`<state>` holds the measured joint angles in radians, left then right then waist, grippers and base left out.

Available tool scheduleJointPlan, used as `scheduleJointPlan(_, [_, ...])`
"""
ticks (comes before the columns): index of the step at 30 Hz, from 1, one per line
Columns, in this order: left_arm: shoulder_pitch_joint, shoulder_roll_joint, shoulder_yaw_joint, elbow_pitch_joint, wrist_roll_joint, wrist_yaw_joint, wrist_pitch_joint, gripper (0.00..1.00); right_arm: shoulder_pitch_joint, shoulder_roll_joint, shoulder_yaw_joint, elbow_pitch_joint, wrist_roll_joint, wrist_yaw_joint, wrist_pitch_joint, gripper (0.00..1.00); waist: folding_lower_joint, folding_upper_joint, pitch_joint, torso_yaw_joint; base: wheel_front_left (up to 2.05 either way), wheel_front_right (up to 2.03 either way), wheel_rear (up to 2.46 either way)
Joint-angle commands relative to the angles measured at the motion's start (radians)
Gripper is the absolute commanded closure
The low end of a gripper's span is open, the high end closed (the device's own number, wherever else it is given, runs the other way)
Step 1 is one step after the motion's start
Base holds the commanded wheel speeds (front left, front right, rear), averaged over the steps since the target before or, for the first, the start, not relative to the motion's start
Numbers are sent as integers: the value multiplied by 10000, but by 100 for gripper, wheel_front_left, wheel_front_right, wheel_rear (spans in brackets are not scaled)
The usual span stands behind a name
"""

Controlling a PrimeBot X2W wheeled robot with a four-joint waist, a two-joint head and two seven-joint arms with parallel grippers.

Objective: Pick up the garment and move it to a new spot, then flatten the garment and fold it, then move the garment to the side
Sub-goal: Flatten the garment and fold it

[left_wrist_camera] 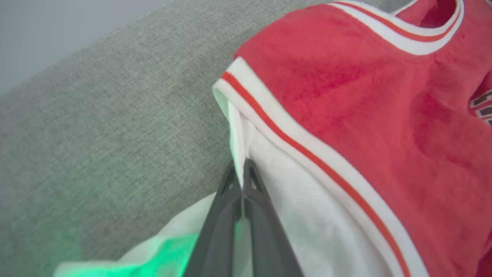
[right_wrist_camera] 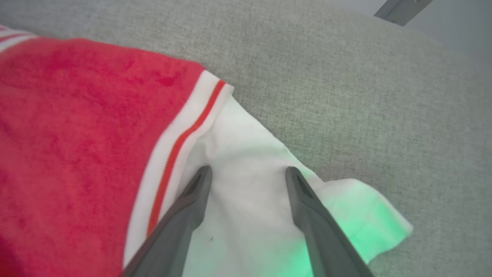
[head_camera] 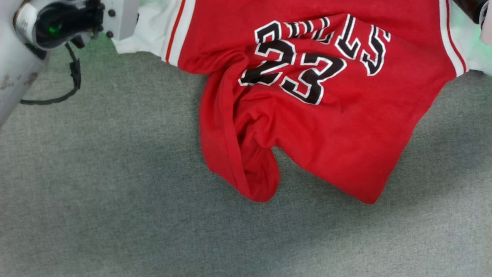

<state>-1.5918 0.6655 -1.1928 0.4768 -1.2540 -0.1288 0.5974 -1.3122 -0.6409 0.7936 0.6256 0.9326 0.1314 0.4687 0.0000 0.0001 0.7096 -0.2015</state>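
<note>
L gripper (left_wrist_camera: pixel 242 169): both dark fingers pressed tip to tip, pinching a thin fold of the garment (left_wrist_camera: pixel 346 115) at its white sleeve. R gripper (right_wrist_camera: pixel 249 173): fingers spread wide, tips down over the other white sleeve; contact w/ cloth couldn't be told. Head view: L wrist (head_camera: pixel 65 23) sat at top-left corner, pale housing w/ dark cam unit, green light on, black cable (head_camera: pixel 73 82) looping below. Pale L forearm (head_camera: pixel 11 77) lay along the left edge. Sliver of R arm (head_camera: pixel 484 19) at top-right corner.
</note>
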Motion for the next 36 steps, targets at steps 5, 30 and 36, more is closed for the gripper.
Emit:
scheduleJointPlan(5, [266,-134,-659,-10,-336,-26,42,100,-159,18,874,299,472,-15,161,0,0,-1,98,2,0,0,0])
scheduleJointPlan(30, [34,-272,49,280,-1852,-23,-4115,100,-1859,-358,1995,1068,715,-16,-3781,100,0,-1,-1215,858,0,0,0])
scheduleJointPlan(36, [-1059,-1096,757,2163,-1565,-23,-5796,100,-3197,340,1249,2756,265,-16,-5258,100,0,-1,-1309,1132,0,0,0])
